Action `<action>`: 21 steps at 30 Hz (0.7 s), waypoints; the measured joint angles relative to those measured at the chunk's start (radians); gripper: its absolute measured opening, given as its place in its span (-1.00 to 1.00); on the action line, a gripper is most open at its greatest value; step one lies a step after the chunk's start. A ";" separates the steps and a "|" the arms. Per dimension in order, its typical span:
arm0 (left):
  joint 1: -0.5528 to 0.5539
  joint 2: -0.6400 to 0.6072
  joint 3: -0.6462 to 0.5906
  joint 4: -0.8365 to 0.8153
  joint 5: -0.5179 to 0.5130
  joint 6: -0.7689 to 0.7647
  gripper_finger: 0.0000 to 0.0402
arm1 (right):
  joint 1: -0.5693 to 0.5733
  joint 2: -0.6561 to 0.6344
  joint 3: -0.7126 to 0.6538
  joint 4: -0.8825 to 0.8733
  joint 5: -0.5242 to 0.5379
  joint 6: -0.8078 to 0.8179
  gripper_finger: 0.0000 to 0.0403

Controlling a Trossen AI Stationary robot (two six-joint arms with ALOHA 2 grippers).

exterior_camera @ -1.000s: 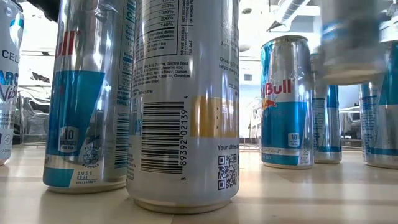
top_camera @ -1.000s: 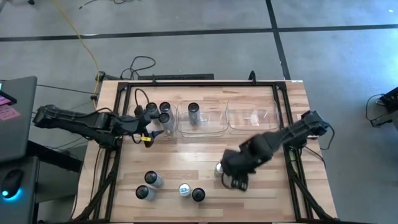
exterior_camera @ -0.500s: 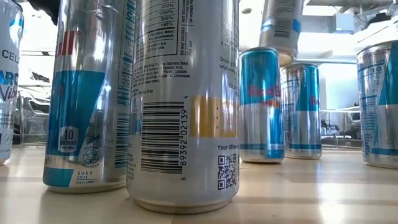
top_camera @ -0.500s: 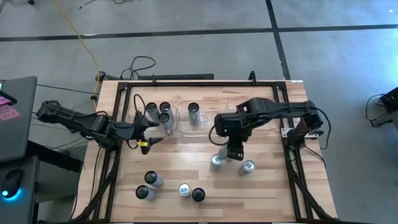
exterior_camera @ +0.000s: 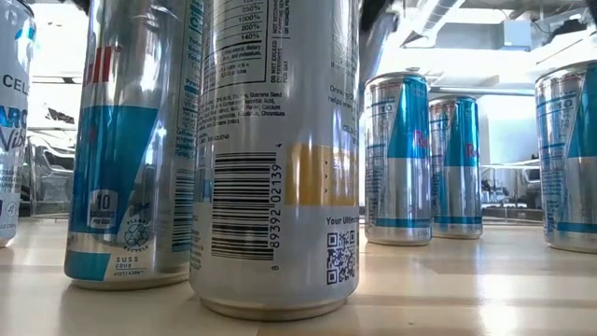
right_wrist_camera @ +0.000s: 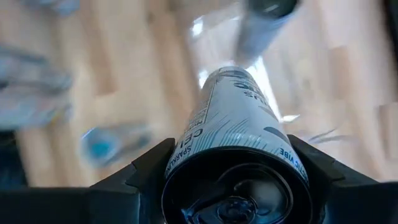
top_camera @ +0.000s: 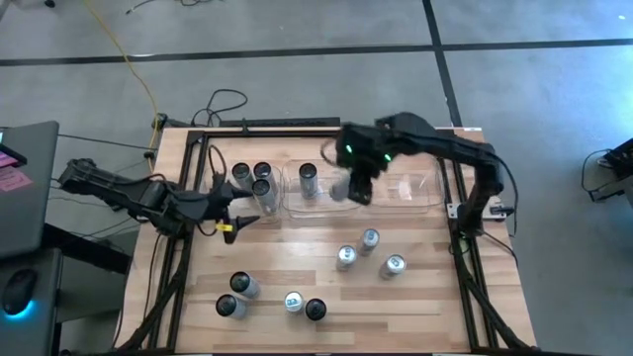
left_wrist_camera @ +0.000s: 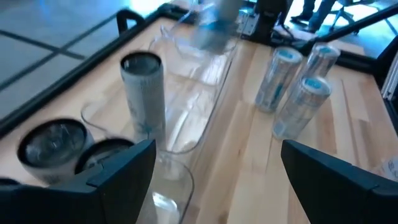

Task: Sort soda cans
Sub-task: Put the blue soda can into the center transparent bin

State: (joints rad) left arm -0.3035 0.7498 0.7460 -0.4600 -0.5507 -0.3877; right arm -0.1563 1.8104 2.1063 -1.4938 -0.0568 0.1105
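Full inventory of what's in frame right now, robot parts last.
table: 1, light wood, centre of the high view
clear bins: 3, transparent, in a row along the table's far side
cans in left bin: 3, silvery with dark tops, upright
can in middle bin: 1, silvery with dark top, upright
held can: 1, silvery with dark top, above the bins near the middle bin's right end
right cluster of cans: 3, silvery with light tops, loose on the table
front-left cluster of cans: 4, three dark tops and one blue-white, near edge
yellow cable: 1, on the grey floor
left gripper: open, beside the left bin
right gripper: closed on the held can
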 joint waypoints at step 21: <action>-0.001 0.006 -0.008 -0.179 -0.039 -0.167 0.71 | -0.154 0.340 -0.002 0.040 -0.027 -0.360 0.25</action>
State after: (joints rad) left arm -0.3042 0.7555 0.7376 -0.6391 -0.5893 -0.5544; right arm -0.3107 2.1506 2.1044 -1.4534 -0.0834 -0.2492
